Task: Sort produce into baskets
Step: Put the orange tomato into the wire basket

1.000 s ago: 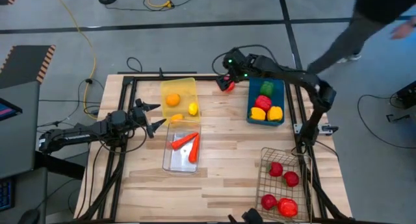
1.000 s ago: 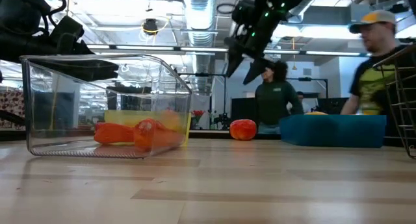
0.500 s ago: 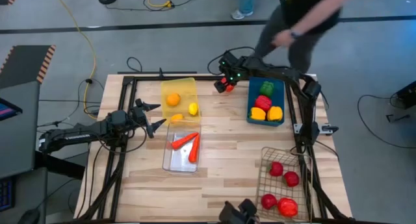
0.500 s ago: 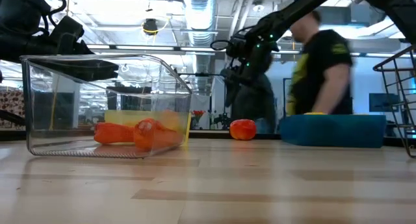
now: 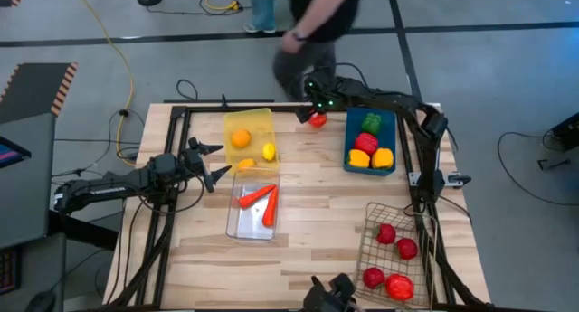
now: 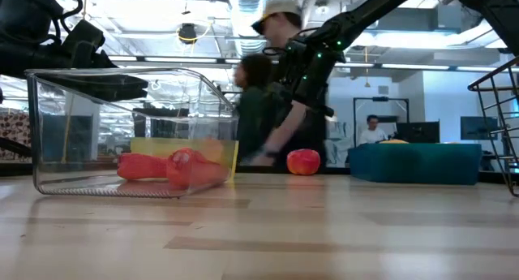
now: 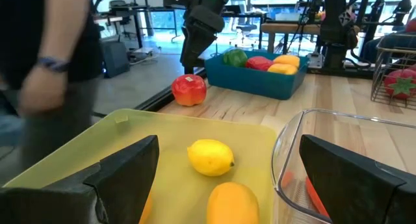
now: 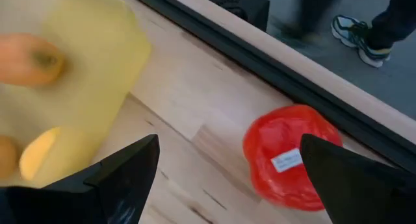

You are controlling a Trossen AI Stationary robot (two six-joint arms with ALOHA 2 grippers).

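Right hand is hanging wide open right over the red tomato, which sits on the table just below its fingers, between the yellow bin and blue bin. Nothing grabbed. Left hand is open too, empty, parked beside the yellow bin.

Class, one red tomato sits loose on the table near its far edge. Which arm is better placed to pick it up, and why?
Probably the right. Its pincer hangs open just above the tomato, beside the blue bin. The left pincer waits open farther off, by the yellow bin.
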